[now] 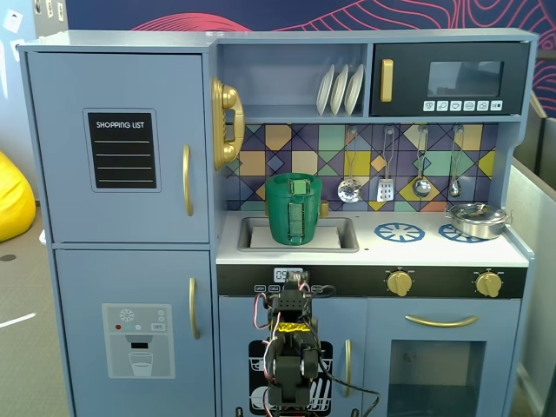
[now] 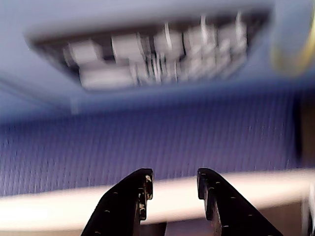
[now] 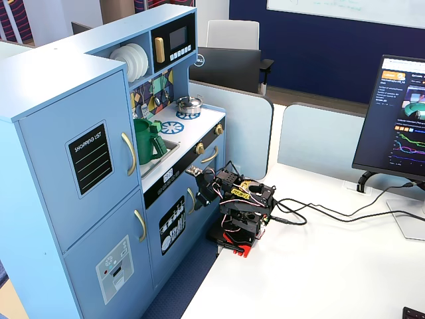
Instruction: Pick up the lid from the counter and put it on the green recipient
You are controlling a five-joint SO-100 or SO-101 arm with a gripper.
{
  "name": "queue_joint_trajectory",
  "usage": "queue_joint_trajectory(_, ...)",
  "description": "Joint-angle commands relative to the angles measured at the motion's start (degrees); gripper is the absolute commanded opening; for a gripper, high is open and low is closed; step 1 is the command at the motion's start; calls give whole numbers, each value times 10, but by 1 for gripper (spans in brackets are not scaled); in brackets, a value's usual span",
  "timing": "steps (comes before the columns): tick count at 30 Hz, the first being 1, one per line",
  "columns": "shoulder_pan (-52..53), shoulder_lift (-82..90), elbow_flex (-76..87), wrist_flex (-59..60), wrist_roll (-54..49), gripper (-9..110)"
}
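Lid [image 1: 294,181] looks already seated on the green recipient [image 1: 294,211], which stands in the sink [image 1: 343,234] of the toy kitchen [image 3: 60,106]; no loose lid shows on the counter [image 1: 434,252]. Gripper [image 2: 173,183] hangs low in front of the kitchen, below the sink, fingers spread slightly with nothing between them. The wrist view is blurred.

Risks, as I judge: the recipient is tall, so a low reach could clip its side and tip it, and the sink wall may catch the fingers. The pot [image 1: 476,219] sits well right of the sink.

Readable: "SHOPPING LIST" on the fridge door [image 1: 122,126]; "DELL" on a monitor back [image 3: 201,61].
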Motion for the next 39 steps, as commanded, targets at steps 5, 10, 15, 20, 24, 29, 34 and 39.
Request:
queue_joint_trajectory(5,-10,77,36,171,28,3)
queue_joint_trajectory(10,-7,85,48,234,18,3)
queue_joint_trajectory(15,-3,86,49,256,47,4)
queue_joint_trajectory(20,16,86,49,262,4,5)
queue_joint_trajectory(24,26,86,49,262,6,6)
queue_joint_trajectory(29,26,86,49,262,6,6)
queue_joint_trajectory(34,26,86,49,262,6,6)
queue_joint_trajectory(39,26,86,49,262,6,6)
